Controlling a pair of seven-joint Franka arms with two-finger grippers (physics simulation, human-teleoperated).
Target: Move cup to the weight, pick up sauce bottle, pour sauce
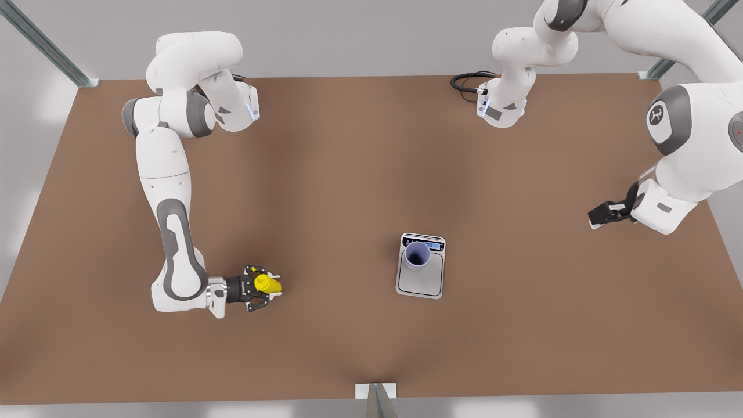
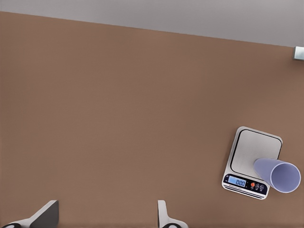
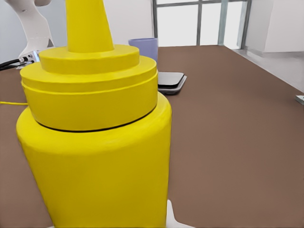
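Note:
The lavender-blue cup point(image 1: 417, 255) stands upright on the back half of the weight point(image 1: 419, 283), near its display. The left wrist view looks down on the cup point(image 2: 278, 173) and the weight point(image 2: 254, 151) from far off. The yellow sauce bottle point(image 1: 268, 284) stands on the table at the front view's left, between the fingers of my right gripper point(image 1: 276, 285), which is closed on it. Close up, the sauce bottle point(image 3: 95, 142) has one fingertip point(image 3: 170, 219) beside its base, with the cup point(image 3: 143, 47) and weight point(image 3: 171, 80) behind it. My left gripper point(image 1: 593, 220) waits open at the front view's right, raised and holding nothing.
The brown table point(image 1: 348, 162) is bare between the bottle and the weight. A black cable point(image 1: 467, 81) lies coiled by the arm base at the back right. A metal post point(image 1: 376, 400) stands at the front edge.

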